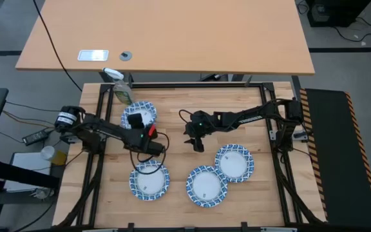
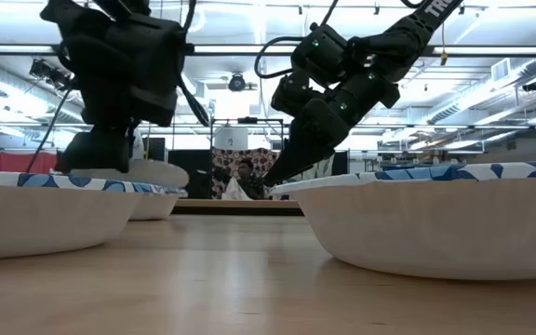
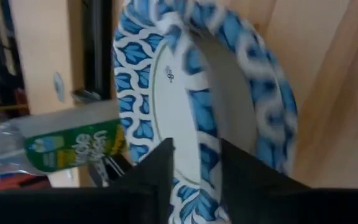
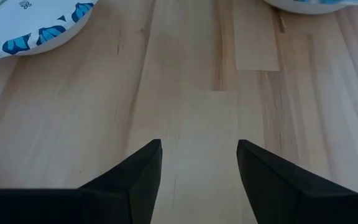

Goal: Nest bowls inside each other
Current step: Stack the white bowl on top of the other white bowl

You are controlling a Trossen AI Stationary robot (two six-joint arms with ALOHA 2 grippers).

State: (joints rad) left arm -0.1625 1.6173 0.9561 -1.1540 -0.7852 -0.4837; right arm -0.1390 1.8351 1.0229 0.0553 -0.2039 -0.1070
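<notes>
Nearest the low camera, two bowls rest on the counter (image 1: pixel 108 187), one at either side of that view. From above, bowls lie in four spots: a front left bowl (image 1: pixel 149 180), a front centre bowl (image 1: pixel 205 185) whose rim touches or overlaps a right bowl (image 1: pixel 234 162), and a rear bowl (image 1: pixel 139 114) beside a plastic bottle (image 1: pixel 121 90). The left tool (image 1: pixel 152 149) sits just above the rear bowl; its wrist view shows a bowl rim between its fingers (image 3: pixel 247 180), parted with a gap, so whether it is gripping or releasing cannot be judged. The right tool (image 4: pixel 199 163) hangs open and empty over bare wood, judged waiting clear. Nesting looks mostly undone.
</notes>
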